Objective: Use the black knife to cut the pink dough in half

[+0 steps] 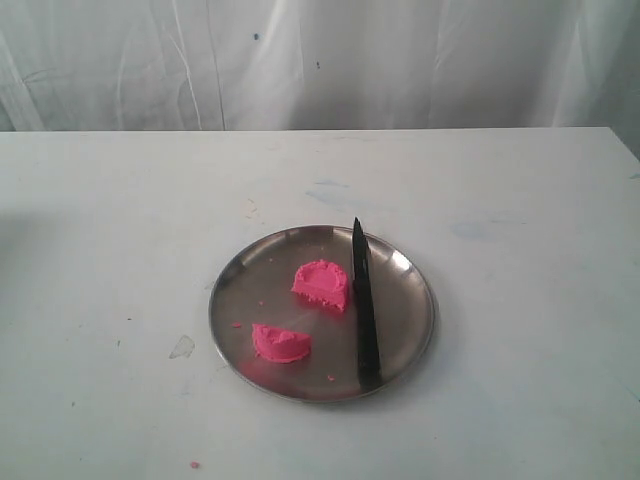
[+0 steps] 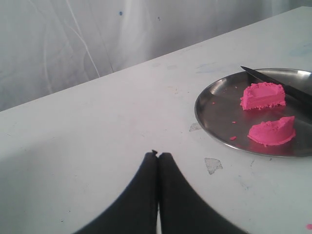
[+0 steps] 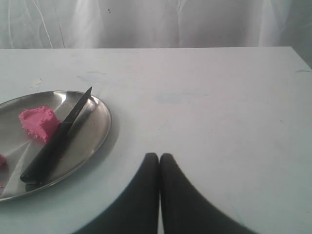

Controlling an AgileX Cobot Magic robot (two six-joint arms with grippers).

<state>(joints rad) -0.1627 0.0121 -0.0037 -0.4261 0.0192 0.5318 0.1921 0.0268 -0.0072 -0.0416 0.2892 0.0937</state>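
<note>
The pink dough lies in two half-round pieces on a steel plate (image 1: pixel 230 290): one half (image 1: pixel 321 285) near the plate's middle, the other (image 1: pixel 280 343) towards its front left. The black knife (image 1: pixel 364 305) rests flat on the plate just right of the dough, tip pointing away, handle at the front rim. No arm shows in the exterior view. My left gripper (image 2: pixel 158 155) is shut and empty over bare table, apart from the plate (image 2: pixel 214 119) and both halves (image 2: pixel 263 95) (image 2: pixel 273 131). My right gripper (image 3: pixel 159 156) is shut and empty, beside the plate (image 3: pixel 97 131), knife (image 3: pixel 56 139) and one half (image 3: pixel 39 123).
The white table (image 1: pixel 500 200) runs to a white curtain (image 1: pixel 320 60) at the back. Small pink crumbs (image 1: pixel 195 464) lie on the table near its front edge and on the plate. A scuffed patch (image 1: pixel 182 347) marks the table left of the plate.
</note>
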